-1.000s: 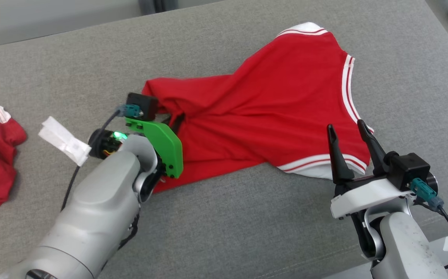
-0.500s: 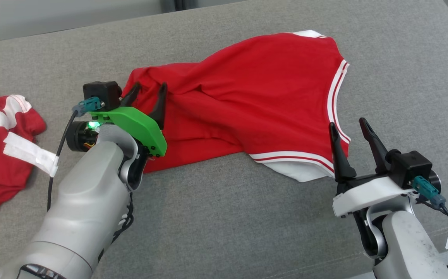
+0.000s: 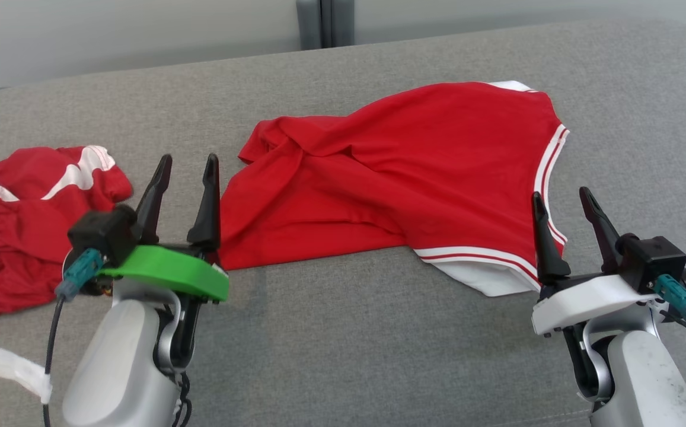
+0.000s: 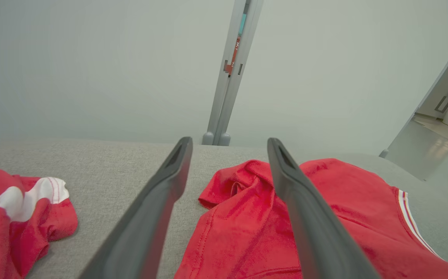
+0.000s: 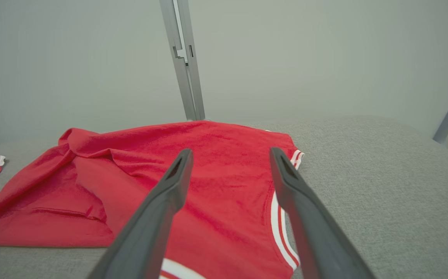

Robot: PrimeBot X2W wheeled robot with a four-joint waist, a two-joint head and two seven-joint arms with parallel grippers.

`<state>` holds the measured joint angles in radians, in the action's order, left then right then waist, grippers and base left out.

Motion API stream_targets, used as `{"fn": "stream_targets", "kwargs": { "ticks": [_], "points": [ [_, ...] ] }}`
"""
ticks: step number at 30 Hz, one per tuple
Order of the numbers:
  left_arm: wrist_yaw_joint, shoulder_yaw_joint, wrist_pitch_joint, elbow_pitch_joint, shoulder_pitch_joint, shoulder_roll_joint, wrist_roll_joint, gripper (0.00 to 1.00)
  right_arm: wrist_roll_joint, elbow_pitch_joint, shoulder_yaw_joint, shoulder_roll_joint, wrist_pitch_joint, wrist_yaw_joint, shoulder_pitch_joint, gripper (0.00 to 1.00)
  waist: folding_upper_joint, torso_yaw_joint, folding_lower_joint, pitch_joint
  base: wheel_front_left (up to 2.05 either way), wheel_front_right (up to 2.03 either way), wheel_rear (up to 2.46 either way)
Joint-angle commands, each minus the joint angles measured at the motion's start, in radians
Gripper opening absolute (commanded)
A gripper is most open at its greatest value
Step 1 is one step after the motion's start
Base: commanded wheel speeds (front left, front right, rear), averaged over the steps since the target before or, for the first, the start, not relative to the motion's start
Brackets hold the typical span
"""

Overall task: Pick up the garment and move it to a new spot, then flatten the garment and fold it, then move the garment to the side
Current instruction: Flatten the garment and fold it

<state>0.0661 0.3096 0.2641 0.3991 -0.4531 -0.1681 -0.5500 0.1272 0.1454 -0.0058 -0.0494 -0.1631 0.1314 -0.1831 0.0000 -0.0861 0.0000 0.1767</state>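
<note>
Red garment point(image 3: 402, 178) rumpled, lying on grey cushion point(image 3: 348, 350).

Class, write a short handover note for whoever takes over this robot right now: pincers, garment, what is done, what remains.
Left pincer: open, empty, hovering by the left edge of the garment.
Right pincer: open, empty, near the white-striped trim at its right.
Garment: lies on the grey cushion, mostly spread, upper left corner bunched, not folded. A second red garment lies crumpled further left.
Done: placing at its spot, it seems.
Left: flatten, fold, move aside.
</note>
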Motion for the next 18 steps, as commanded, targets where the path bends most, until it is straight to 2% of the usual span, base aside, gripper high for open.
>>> {"fn": "stream_targets", "kwargs": {
  "ticks": [1,9,18],
  "points": [
    [0.006,-0.022,0.000,-0.021,0.047,0.007,0.026,1.00,-0.006,-0.005,-0.006,-0.002,0.003,-0.001,0.020,1.00,0.0000,0.039,0.0000,-0.037,0.00,0.00,0.00],
    [0.019,-0.144,0.000,-0.099,0.224,0.035,0.145,1.00,-0.004,-0.004,-0.026,-0.002,0.026,-0.001,0.047,1.00,0.0000,0.085,0.0000,-0.076,0.00,0.00,0.00],
    [0.038,-0.233,0.000,-0.139,0.357,0.068,0.211,1.00,0.010,0.014,-0.019,-0.002,0.027,-0.001,0.064,1.00,0.0000,0.092,0.0000,-0.104,0.00,0.00,0.00]
  ]
}}
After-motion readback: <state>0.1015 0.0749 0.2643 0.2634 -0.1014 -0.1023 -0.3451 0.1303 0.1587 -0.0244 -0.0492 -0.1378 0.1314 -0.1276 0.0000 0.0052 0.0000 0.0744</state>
